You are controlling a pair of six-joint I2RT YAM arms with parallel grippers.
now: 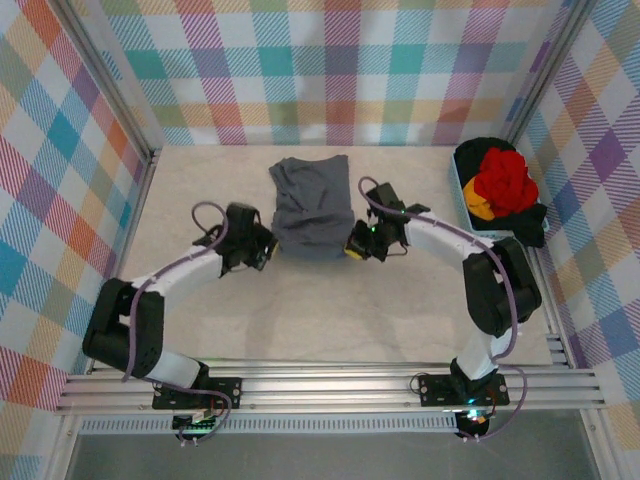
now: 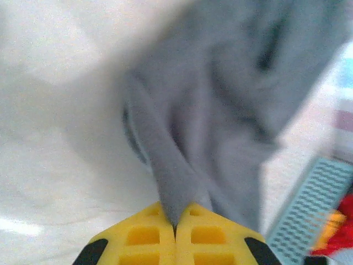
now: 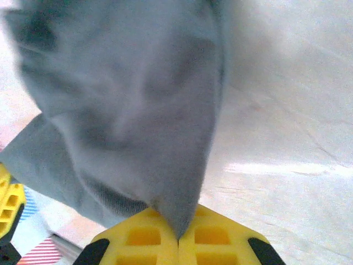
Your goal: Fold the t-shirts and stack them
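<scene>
With the left gripper [image 2: 175, 223] and right gripper [image 3: 177, 231] each clamped tight on the slate-grey t-shirt [image 1: 310, 205] trailing ahead of their jaws, folding is starting and probably needs a matched lift.

Four t-shirts in all. One grey t-shirt [image 1: 310, 205] lies on the desk [image 1: 330, 310]. Three more are bundled together well to the right of the grey t-shirt: one red t-shirt [image 1: 505, 180], one orange-yellow t-shirt [image 1: 481, 209] and one black t-shirt [image 1: 530, 222]. One pale blue basket [image 1: 462, 195] holds those three. There are two robot arms, one on each side of the grey t-shirt, and two hands: the left hand [image 1: 268, 243] at its near left corner, the right hand [image 1: 352, 243] at its near right corner. One desk carries it all.
</scene>
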